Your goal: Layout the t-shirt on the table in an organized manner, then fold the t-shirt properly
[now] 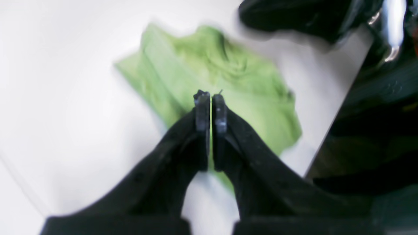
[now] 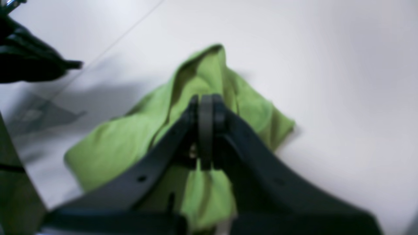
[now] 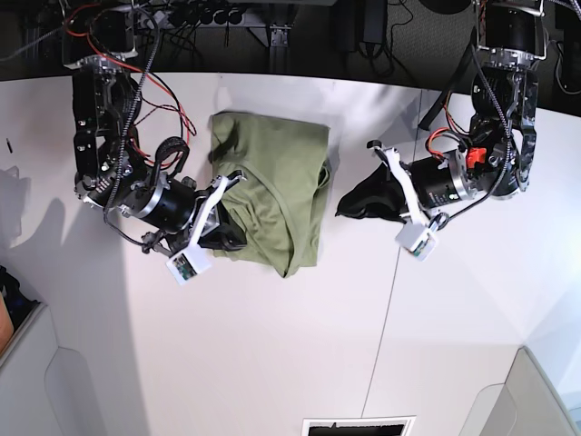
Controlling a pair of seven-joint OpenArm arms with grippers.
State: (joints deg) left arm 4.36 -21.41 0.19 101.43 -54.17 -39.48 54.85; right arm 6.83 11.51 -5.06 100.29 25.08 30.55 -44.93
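1. The t-shirt (image 3: 272,186) lies bunched and partly doubled over on the white worktop (image 3: 272,363), in its upper middle part as the base view shows it, between the two arms.
2. A thin dark seam (image 3: 390,300) runs down the worktop to the right of the garment in the base view; the cloth lies wholly to one side of it.
3. The right fingers (image 2: 205,107) are pressed together with a ridge of green cloth rising just behind them. In the right wrist view the t-shirt (image 2: 130,140) spreads under and to both sides of them.
4. Those right fingers pinch no fold but hang closed above the fabric; the picture is blurred at the tips.
5. In the base view the right gripper (image 3: 227,213) sits at the garment's lower left edge, overlapping the cloth.
6. The left fingers (image 1: 211,107) are pressed together with only a thin slit between them and nothing seen gripped.
7. In the left wrist view the t-shirt (image 1: 183,62) lies beyond and below those tips, well clear of them, its wrinkled body stretching toward the worktop's edge.
8. In the base view the left gripper (image 3: 349,207) hangs just beside the shirt's right edge, near it but apart.
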